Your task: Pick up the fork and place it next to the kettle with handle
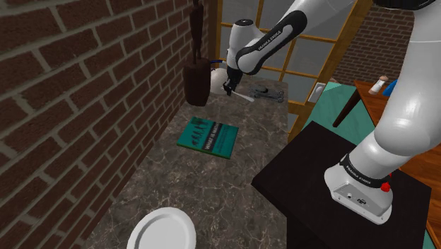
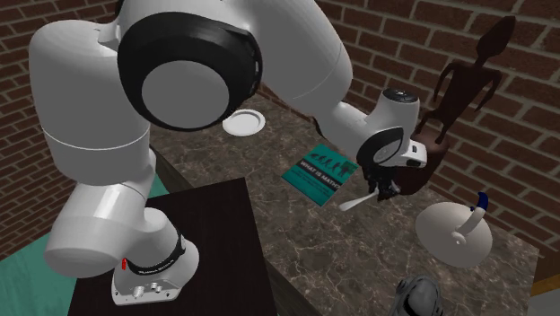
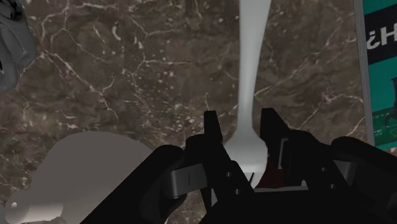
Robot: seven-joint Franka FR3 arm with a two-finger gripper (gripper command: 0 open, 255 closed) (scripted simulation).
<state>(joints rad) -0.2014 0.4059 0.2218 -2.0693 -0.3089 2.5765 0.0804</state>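
Two black fingers [image 3: 213, 129] of the gripper [image 3: 243, 137] stand narrowly apart and clasp the broad end of the white fork [image 3: 252, 70]. Its handle sticks out over the marble counter [image 3: 127, 76], and its tines are hidden between the fingers. Whether the fork is clear of the counter is hard to tell. It is at the far end, near the white kettle [image 2: 449, 235], whose inside cannot be seen. In the shoulder view the hand hides most of the kettle. A dark vase [image 1: 195, 83] stands by the brick wall at that view's left, and a tall dark shape rises from it. A white plate [image 1: 162, 230] lies at the near end, cut off by the edge. A teal book [image 1: 208, 136] lies between them. A grey object [image 1: 269, 93] beyond the fork is too unclear to name.
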